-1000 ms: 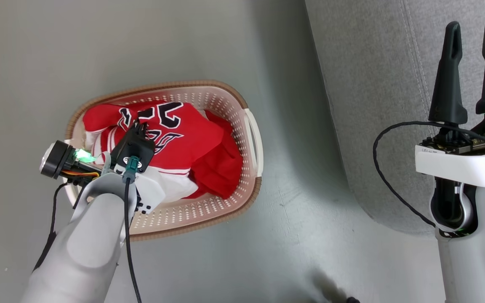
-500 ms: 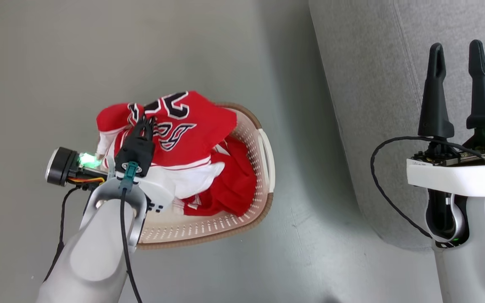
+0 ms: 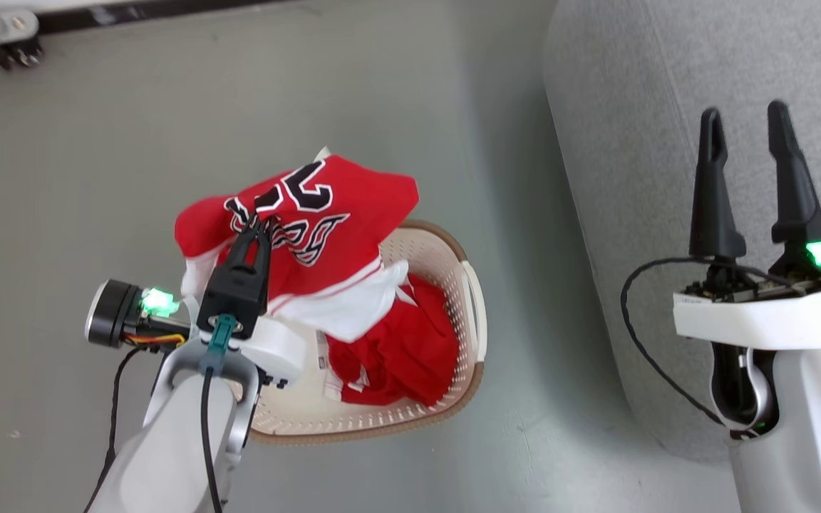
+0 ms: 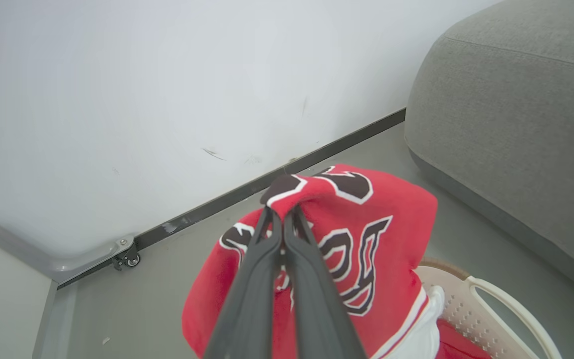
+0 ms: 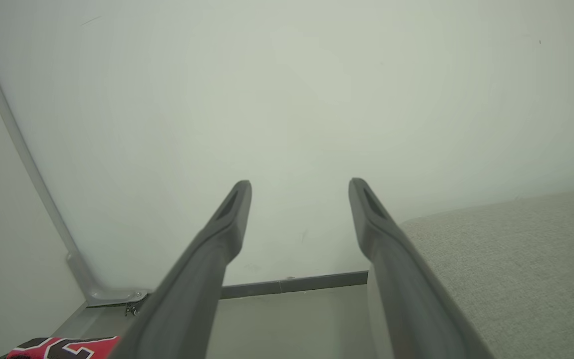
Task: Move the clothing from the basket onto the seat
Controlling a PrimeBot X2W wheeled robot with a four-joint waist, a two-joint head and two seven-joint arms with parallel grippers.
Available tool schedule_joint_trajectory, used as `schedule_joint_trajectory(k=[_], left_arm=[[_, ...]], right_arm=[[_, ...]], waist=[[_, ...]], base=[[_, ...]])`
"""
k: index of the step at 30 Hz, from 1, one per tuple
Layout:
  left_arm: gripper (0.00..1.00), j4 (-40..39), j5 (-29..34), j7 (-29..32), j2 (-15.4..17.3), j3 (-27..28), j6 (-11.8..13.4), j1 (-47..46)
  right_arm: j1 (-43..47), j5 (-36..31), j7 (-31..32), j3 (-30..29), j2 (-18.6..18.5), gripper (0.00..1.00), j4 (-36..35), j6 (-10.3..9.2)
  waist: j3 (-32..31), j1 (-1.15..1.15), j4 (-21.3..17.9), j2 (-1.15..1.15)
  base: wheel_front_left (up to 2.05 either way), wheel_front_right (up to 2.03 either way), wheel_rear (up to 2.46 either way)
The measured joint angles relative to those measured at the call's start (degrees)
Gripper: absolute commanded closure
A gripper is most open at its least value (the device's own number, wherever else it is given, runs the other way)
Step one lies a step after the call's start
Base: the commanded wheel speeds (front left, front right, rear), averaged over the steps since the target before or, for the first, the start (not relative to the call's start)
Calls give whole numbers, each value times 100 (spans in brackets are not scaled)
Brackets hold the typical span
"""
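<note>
Red fabric bearing a black-and-white 23, the jersey (image 3: 339,214), hung from the left gripper (image 3: 259,226), whose fingers were pinched together on a fold above the cream basket (image 3: 472,299) in the head view. A plainer red garment (image 3: 403,356) lay inside the basket, and the right gripper (image 3: 745,121) stood empty with its fingers apart in front of the grey sofa (image 3: 631,107).

From the left wrist, the closed fingers clamped the jersey's numbered cloth — basket rim lower right, sofa beyond.

From the right wrist, spread fingers framed a pale wall (image 5: 287,99) — sofa at right, a scrap of jersey bottom left.
</note>
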Motion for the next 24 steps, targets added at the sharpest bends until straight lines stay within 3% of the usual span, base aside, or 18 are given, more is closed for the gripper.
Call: schedule_joint_trajectory(k=[24], left_arm=[[100, -1051, -49, 0, 225, -154, -27, 799]], right_arm=[[804, -183, 0, 189, -153, 0, 402, 0]], waist=[[-1418, 0, 467, 0]], base=[[0, 0, 0]])
